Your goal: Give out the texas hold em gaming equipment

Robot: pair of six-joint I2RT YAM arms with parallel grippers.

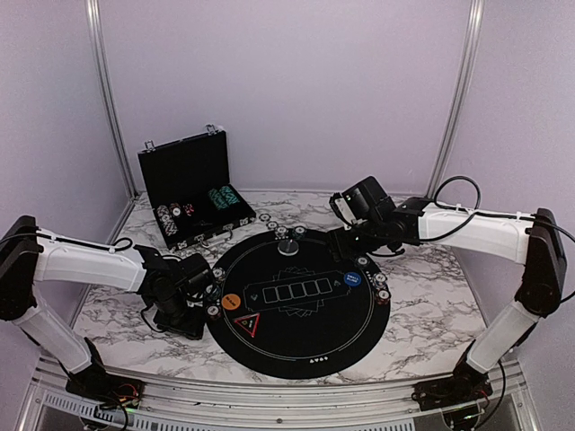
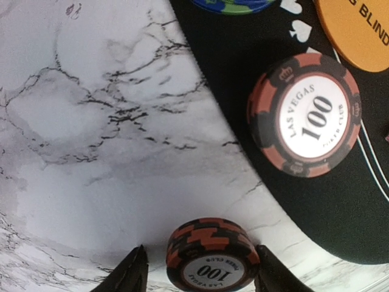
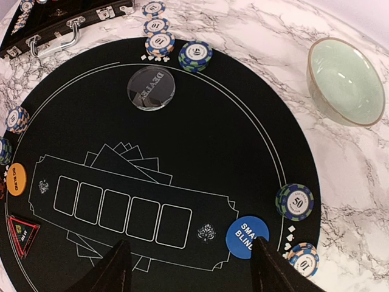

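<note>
Now left gripper point(image 2: 201, 250) straddles chip stack point(image 2: 213, 271) on surface point(image 2: 91, 121), jaws apart; stiff, slick, likely topples; pinch rims low; right gripper point(image 3: 188, 264) spread, empty

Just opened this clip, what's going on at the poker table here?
The left gripper straddles a stack of red 100 chips on the marble table beside the black mat; a gap shows on one side, so no firm grip yet. The right gripper hangs open above the mat. Chip stacks, blind buttons and a dealer button sit around the mat's rim; more chips are in the black case.
</note>
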